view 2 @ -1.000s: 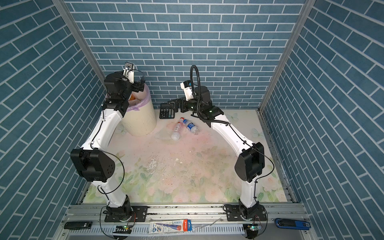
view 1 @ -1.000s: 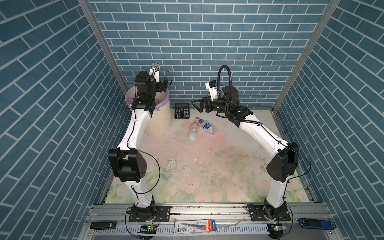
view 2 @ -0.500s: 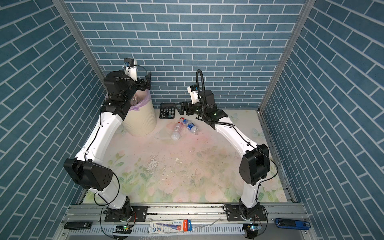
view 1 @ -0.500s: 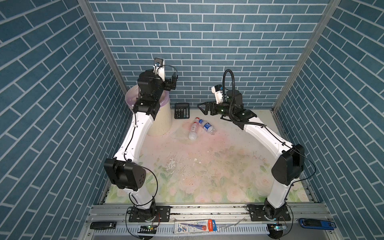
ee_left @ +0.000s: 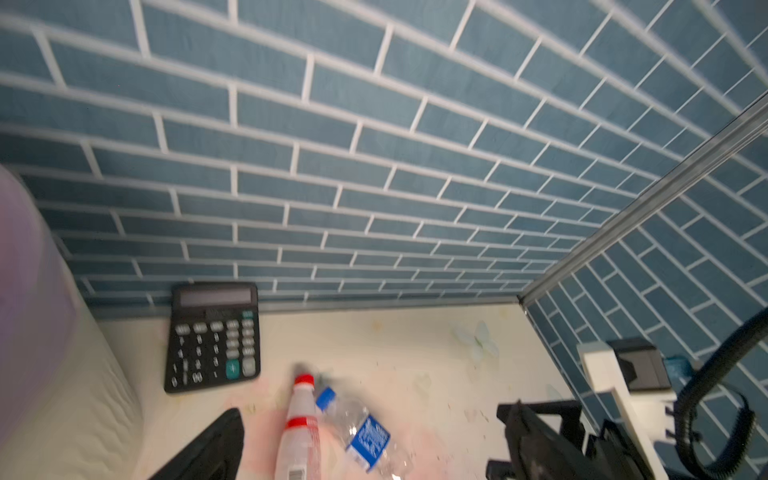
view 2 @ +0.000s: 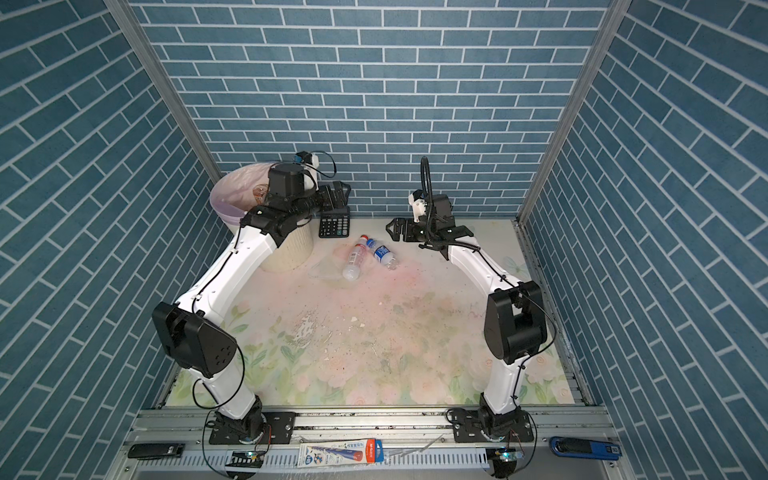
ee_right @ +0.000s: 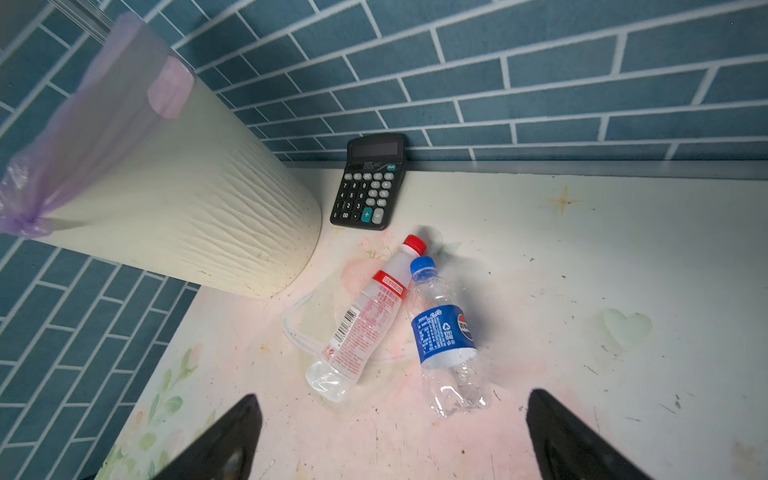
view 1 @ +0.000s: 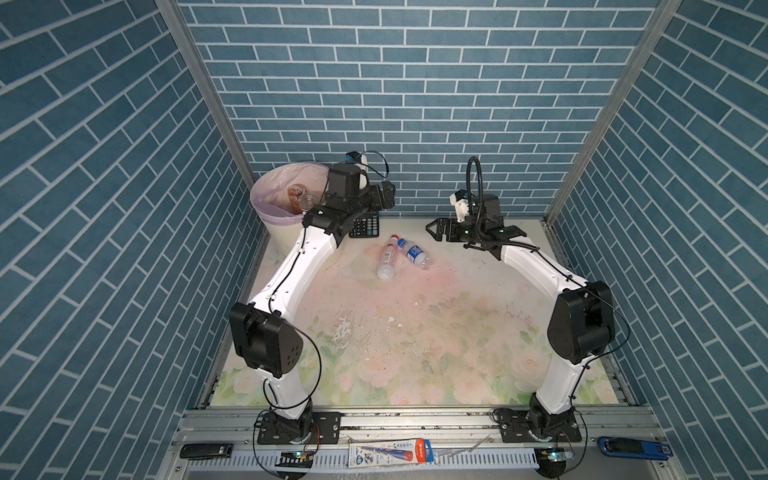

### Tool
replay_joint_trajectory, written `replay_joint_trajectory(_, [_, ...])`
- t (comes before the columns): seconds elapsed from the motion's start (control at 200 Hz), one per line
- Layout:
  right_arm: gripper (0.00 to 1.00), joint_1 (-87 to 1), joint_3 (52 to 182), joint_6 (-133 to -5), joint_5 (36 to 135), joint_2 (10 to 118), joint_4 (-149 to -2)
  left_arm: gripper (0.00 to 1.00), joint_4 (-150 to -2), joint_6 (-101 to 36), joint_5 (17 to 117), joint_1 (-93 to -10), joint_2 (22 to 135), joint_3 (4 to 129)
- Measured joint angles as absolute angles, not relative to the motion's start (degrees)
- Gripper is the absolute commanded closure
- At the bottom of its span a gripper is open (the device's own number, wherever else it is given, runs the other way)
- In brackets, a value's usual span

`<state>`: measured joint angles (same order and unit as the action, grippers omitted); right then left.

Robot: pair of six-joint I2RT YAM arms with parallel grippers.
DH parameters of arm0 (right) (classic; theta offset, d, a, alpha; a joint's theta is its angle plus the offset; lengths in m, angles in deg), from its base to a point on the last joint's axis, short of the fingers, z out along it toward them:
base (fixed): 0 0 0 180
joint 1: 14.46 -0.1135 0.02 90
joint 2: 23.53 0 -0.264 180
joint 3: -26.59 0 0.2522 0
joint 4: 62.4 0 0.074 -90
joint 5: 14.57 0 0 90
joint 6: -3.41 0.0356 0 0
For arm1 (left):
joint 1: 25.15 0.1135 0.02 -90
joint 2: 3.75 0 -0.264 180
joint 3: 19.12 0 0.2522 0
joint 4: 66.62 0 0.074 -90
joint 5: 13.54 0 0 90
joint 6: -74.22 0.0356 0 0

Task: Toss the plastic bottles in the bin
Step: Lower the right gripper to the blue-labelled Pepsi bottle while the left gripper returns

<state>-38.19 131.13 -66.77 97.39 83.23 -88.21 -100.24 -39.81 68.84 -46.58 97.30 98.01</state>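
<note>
Blue brick walls close in a flowered tabletop (view 1: 415,353). Two plastic bottles lie near the back, caps close together: a red-capped bottle (ee_right: 365,316) with a barcode and a blue-capped bottle (ee_right: 444,332) with a Pepsi logo. One bin (ee_right: 174,208) stands in the back left corner, with an amber bottle (view 1: 295,195) inside. One black calculator (ee_right: 370,183) lies just beside it. The left gripper (view 1: 388,195) hangs spread above the calculator. The right gripper (view 1: 433,230) hovers spread beside the bottles.

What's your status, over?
Left gripper open, empty, beside bin. Right gripper open, facing two bottles lying side by side: red-capped bottle, blue-labelled bottle. Calculator nearby, not blocking.
</note>
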Motion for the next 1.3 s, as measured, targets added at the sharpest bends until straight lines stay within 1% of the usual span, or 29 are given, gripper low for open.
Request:
replay_joint_trajectory(0.23, [0.02,-38.2,131.2,-70.6,97.7,90.8,-89.0,0.01,-97.3,-50.7,64.6,-49.3,97.5,84.5])
replay_joint_trajectory(0.32, [0.06,-38.3,132.0,-71.4,97.7,94.2,-90.4,0.01,-95.5,-54.6,63.0,-49.3,97.5,80.1])
replay_joint_trajectory(0.53, [0.1,-38.5,136.1,-72.1,97.8,100.6,-93.5,0.01,-90.6,-61.8,58.9,-49.1,97.5,72.4])
replay_joint_trajectory(0.79, [0.18,-39.5,140.5,-73.5,97.1,103.6,-95.6,0.01,-88.2,-64.1,56.7,-49.1,97.4,67.8])
replay_joint_trajectory(1.05, [0.23,-40.6,144.4,-75.7,96.2,107.8,-99.1,0.01,-86.9,-64.6,55.4,-49.0,96.3,66.1])
replay_joint_trajectory(1.15, [0.26,-41.3,146.0,-76.6,95.5,109.2,-100.8,0.01,-86.2,-64.9,54.7,-49.0,96.1,65.9])
replay_joint_trajectory(1.3, [0.34,-42.1,147.7,-77.5,94.3,110.6,-102.2,0.01,-85.6,-65.1,53.8,-48.9,95.9,65.7])
